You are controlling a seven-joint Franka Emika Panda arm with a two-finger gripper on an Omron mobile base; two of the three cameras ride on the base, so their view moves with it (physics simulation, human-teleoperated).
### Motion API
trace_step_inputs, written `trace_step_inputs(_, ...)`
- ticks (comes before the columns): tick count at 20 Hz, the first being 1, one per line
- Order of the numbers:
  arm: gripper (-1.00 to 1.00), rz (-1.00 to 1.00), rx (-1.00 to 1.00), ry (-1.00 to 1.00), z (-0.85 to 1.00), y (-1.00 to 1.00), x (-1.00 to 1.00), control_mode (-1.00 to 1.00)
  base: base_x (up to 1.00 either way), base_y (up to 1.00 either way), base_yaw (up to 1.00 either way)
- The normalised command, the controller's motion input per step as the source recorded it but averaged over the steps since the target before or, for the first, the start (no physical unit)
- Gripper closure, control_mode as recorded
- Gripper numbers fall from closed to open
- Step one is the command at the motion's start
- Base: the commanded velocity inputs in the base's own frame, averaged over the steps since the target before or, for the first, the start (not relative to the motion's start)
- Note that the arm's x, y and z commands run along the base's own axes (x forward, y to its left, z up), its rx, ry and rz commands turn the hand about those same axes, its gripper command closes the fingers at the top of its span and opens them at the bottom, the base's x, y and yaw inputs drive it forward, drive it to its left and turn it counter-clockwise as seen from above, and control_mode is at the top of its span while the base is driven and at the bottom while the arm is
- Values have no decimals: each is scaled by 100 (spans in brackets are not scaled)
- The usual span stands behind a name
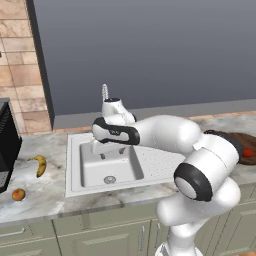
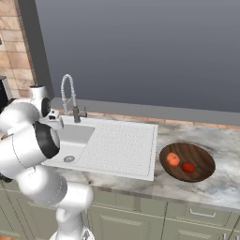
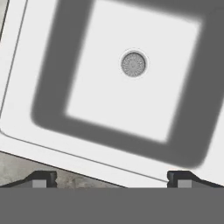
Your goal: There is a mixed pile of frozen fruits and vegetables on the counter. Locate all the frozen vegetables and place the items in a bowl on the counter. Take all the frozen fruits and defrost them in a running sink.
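Observation:
My gripper [image 1: 111, 151] hangs open and empty over the white sink [image 1: 75, 167], pointing down. In the hand view its fingertips [image 3: 41, 179] stand wide apart above the basin [image 3: 131, 96] and its drain [image 3: 133, 64]. Left of the sink, the yellow banana [image 1: 39, 165] and the small round orange-yellow fruit [image 1: 18, 194] lie on the marbled counter [image 1: 45, 200]. Right of the sink, the dark wooden bowl [image 2: 201, 157] holds the orange-red ball [image 2: 173, 159] and the small red lumpy piece [image 2: 188, 167]. The bowl's edge [image 1: 235, 137] and the red piece [image 1: 248, 152] also peek out past my arm.
A chrome spring-coil faucet [image 2: 68, 93] rises behind the basin, close behind my hand. The dotted drainboard [image 2: 122, 143] lies between basin and bowl. A black appliance [image 1: 7, 142] stands at the counter's far left, beside a brick wall [image 1: 20, 65].

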Motion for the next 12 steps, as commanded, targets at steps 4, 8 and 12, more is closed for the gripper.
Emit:
trace_step_inputs(4,-100,-2,4,3,11,41,14,-100,0,0,0)
trace_step_inputs(8,-100,-4,5,0,4,37,8,-100,0,0,0)
trace_step_inputs(12,-100,-4,1,-1,0,44,6,-100,0,0,0)
